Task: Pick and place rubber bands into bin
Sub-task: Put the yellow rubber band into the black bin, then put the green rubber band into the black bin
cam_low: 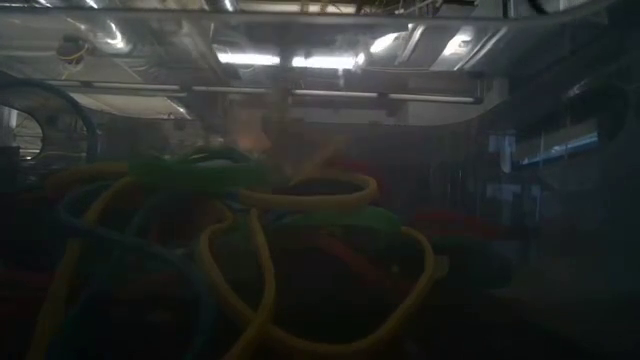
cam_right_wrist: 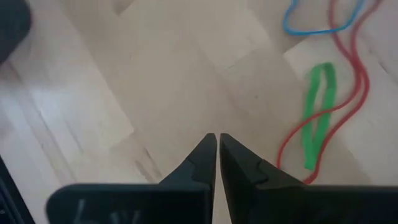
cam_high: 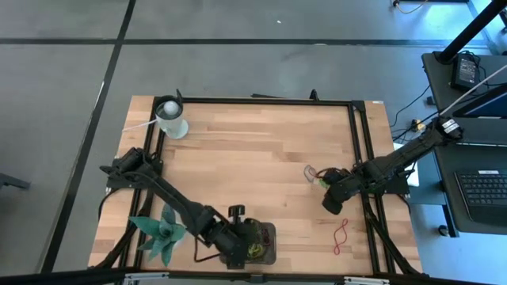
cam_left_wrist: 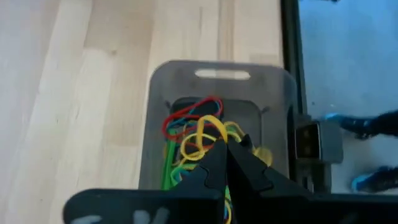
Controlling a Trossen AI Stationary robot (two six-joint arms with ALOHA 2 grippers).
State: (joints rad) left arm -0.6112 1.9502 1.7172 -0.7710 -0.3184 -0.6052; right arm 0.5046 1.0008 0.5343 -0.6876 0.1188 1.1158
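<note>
Two grippers work at opposite sides of the pale wooden worktop (cam_high: 253,150): the left gripper (cam_left_wrist: 225,149), jaws together, hangs over the bin (cam_left_wrist: 217,87), a smooth grey rounded tray at the near edge heaped with thin tangled rubber bands (cam_left_wrist: 196,134). The right gripper (cam_right_wrist: 217,140), jaws nearly together and empty, hovers above bare wood near the right rail, beside a green band (cam_right_wrist: 317,115) and a red band (cam_right_wrist: 351,93). Open planks fill the middle between them.

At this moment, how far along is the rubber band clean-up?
Partly done. The bin already holds a tangle of rubber bands, and the shut left end effector sits over it. The right end effector is closed, empty, above bare wood. Left on the table: a green band, two red bands and a blue band.
</note>
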